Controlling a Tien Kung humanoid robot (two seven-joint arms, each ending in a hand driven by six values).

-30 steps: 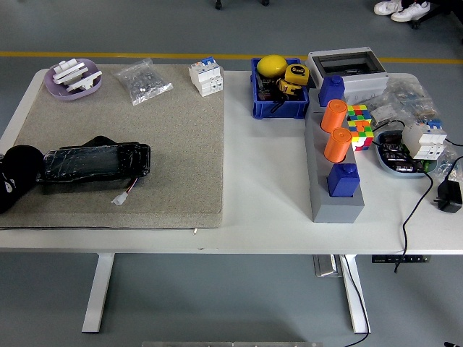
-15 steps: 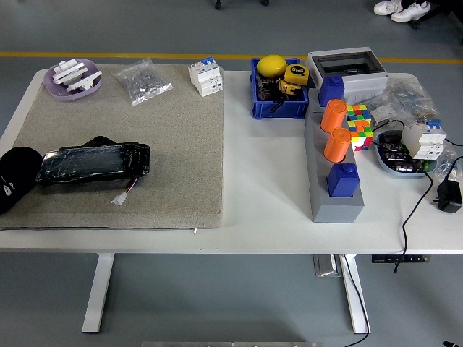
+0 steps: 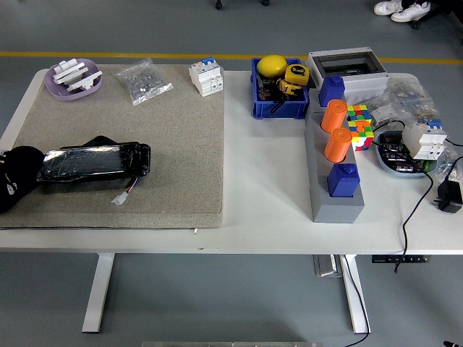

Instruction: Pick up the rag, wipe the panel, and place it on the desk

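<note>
A black, plastic-wrapped panel point(image 3: 94, 160) lies flat on the beige mat point(image 3: 173, 130) at the left of the table. A short wire with a white plug point(image 3: 119, 199) hangs from its near side. A bit of black material point(image 3: 98, 141) peeks out behind its far edge; I cannot tell whether this is the rag. A black rounded cloth thing is at the left edge of the picture, touching the panel's left end; only the fingertips of my left hand show, at the picture's left edge. No rag is clearly visible. My right arm is out of view.
At the back of the mat are a purple dish point(image 3: 72, 78), a bag of screws point(image 3: 143, 81) and a white breaker point(image 3: 206, 76). To the right stand a blue bin point(image 3: 278, 90), a grey holder with orange cylinders point(image 3: 334, 195), a colour cube point(image 3: 359, 124) and a black adapter point(image 3: 448, 195).
My left hand drew back slightly towards the left edge, then returned to the black cloth thing there. The panel and everything else stayed put.
</note>
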